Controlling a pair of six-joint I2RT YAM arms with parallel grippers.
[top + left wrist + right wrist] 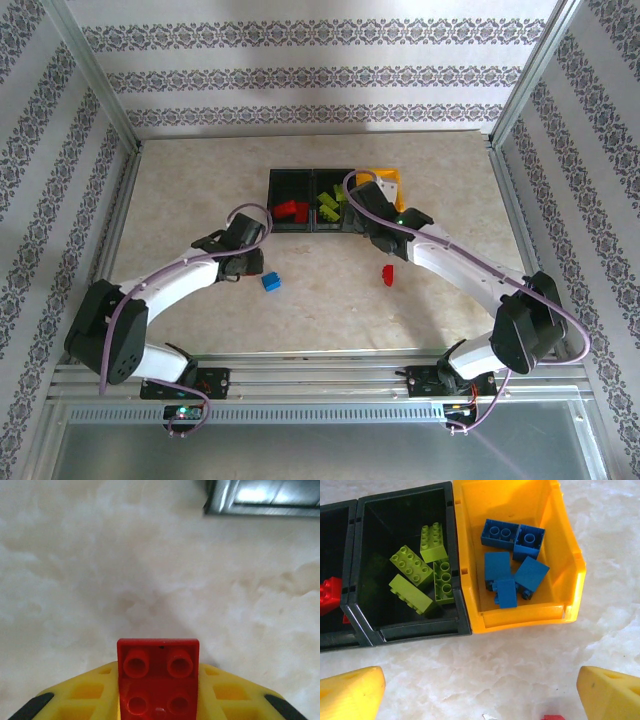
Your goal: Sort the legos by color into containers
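Left wrist shows left jaws clamping a four-studded red brick, right jaws wide apart.

- The white-and-black jointed left arm is reaching forward and in toward the middle of the table, with its elbow bending out to the left above its base.
- The left gripper is pointing downward, low over the surface. Its yellow plastic fingers are clamping from both sides on a small red studded plastic brick, whose studs are facing the wrist camera.
- The white-and-black jointed right arm is stretching farther forward, with its elbow jutting out to the right and its forearm angling inward.
- The right gripper is hovering above the surface and looking down, with its yellow fingers spreading wide apart.
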